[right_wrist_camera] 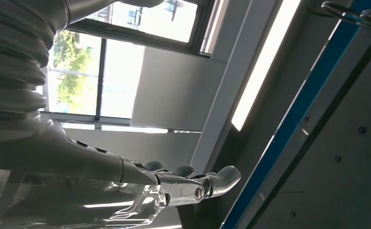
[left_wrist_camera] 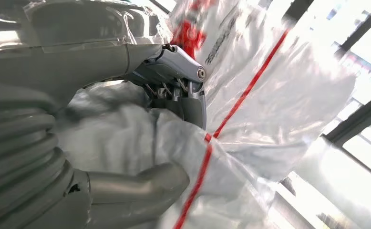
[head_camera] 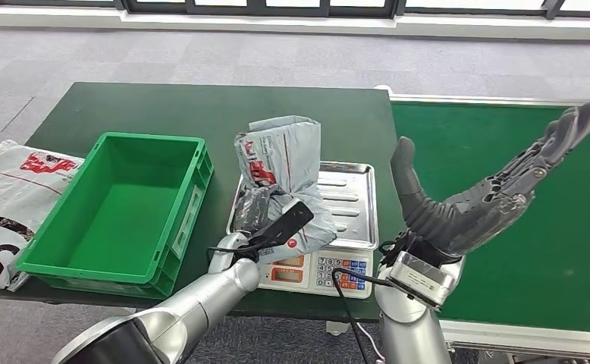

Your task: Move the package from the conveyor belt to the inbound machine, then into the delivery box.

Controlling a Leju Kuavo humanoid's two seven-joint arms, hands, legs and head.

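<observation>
From the head view, the left hand grips a crumpled grey poly-mailer package with red print, holding it up over the steel tray of the weighing scale — whether the package touches the tray is unclear. The scale sits at the near edge of the dark green table, just beside the empty green plastic crate. Another printed mailer lies at the table's left edge. The right hand is raised over the green conveyor belt, fingers spread and holding nothing.

In the left wrist view, the fingers and thumb clamp the package's wrinkled film.

In the right wrist view, the right hand's fingers are extended, empty — windows lie beyond.
</observation>
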